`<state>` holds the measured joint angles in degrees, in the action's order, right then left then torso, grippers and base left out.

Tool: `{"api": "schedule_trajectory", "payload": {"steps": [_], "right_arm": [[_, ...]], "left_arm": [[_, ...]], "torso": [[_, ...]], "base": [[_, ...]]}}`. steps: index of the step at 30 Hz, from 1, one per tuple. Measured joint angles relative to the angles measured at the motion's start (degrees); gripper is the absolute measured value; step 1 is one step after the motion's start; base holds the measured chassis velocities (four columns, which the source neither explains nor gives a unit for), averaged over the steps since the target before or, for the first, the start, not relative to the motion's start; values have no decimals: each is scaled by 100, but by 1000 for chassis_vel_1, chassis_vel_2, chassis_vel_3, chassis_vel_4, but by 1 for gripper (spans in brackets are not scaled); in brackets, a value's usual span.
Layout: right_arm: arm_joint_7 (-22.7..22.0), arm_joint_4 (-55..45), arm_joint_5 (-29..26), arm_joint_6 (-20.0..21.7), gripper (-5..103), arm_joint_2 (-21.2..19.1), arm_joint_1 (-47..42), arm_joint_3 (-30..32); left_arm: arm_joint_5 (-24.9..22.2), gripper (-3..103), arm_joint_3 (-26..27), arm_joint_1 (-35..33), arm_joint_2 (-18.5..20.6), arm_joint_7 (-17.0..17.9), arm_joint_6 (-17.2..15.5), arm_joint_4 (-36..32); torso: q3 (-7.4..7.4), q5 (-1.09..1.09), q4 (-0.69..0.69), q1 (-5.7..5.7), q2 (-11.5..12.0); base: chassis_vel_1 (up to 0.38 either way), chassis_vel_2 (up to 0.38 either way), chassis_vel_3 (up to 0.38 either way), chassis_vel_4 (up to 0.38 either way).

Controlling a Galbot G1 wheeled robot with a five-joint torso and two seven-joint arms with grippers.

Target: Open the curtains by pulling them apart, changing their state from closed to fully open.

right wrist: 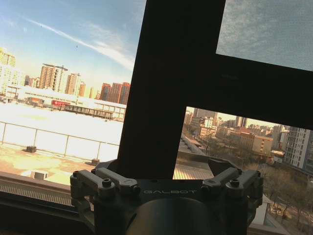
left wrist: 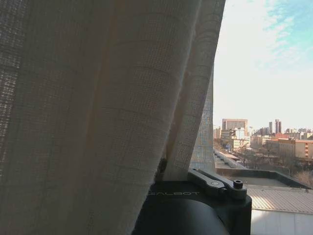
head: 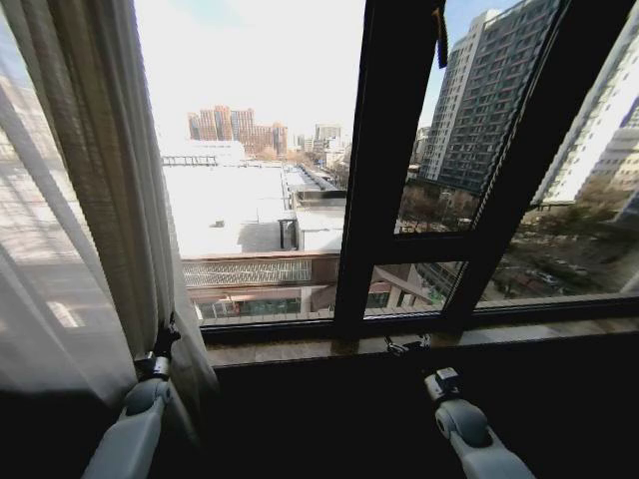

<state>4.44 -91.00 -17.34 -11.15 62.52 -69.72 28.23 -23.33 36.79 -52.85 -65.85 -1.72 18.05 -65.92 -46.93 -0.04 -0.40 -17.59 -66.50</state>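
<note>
While gathered into a bunch at the left side of the black window frame (head: pixel 384 170), sheer white pleated curtains (head: pixel 95 200), greyish-beige in the folds, hanging down beside the left arm. Left gripper (head: pixel 163 344) low beside that bunch, clenched on the curtain's inner edge, fabric pinched between its fingers (left wrist: pixel 215 181). Right gripper (head: pixel 407 346) released, 2 fingers (right wrist: pixel 105 182) spread wide, holding nothing, just in front of the frame's upright bar above the brown stone sill (head: pixel 519 334). Glass to the right of the bunched curtains uncovered, city buildings (head: pixel 235 125) and sky beyond.
</note>
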Motion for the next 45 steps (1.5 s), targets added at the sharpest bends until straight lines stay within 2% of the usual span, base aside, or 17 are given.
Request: {"api": "schedule_trajectory", "payload": {"steps": [6,7,10,15,20,32,37,45], "right_arm": [[-1,2,0,0,100,-1,0,1],[-1,3,0,0,100,-2,0,2],[-1,3,0,0,100,-3,0,3],[-1,2,0,0,100,-2,0,2],[-1,2,0,0,100,-1,0,1],[-1,1,0,0,100,0,0,0],[-1,1,0,0,100,-1,0,1],[-1,1,0,0,100,-1,0,1]], "left_arm": [[12,0,3,-27,-6,8,-18,2],[14,0,3,-33,-9,6,-19,12],[16,0,4,-33,-9,6,-18,27],[18,0,15,-33,-5,5,-7,51],[18,0,20,-28,-4,5,0,62],[20,0,43,-41,-3,8,42,85],[20,0,46,-42,2,9,43,99],[13,0,52,-26,20,9,48,113]], "torso": [[-1,11,-7,0,1],[0,4,-9,0,1],[0,5,-9,0,0],[0,1,-1,0,0],[0,5,-4,0,1],[0,4,-1,0,0],[-1,6,-6,-1,1],[-1,5,-3,-1,1]], "base": [[-22,-18,10,15],[-63,-88,48,49],[-42,-65,30,35],[35,38,-25,-31],[115,128,-110,-99],[116,103,-120,-105],[0,0,0,0],[104,7,-109,-24]]}}
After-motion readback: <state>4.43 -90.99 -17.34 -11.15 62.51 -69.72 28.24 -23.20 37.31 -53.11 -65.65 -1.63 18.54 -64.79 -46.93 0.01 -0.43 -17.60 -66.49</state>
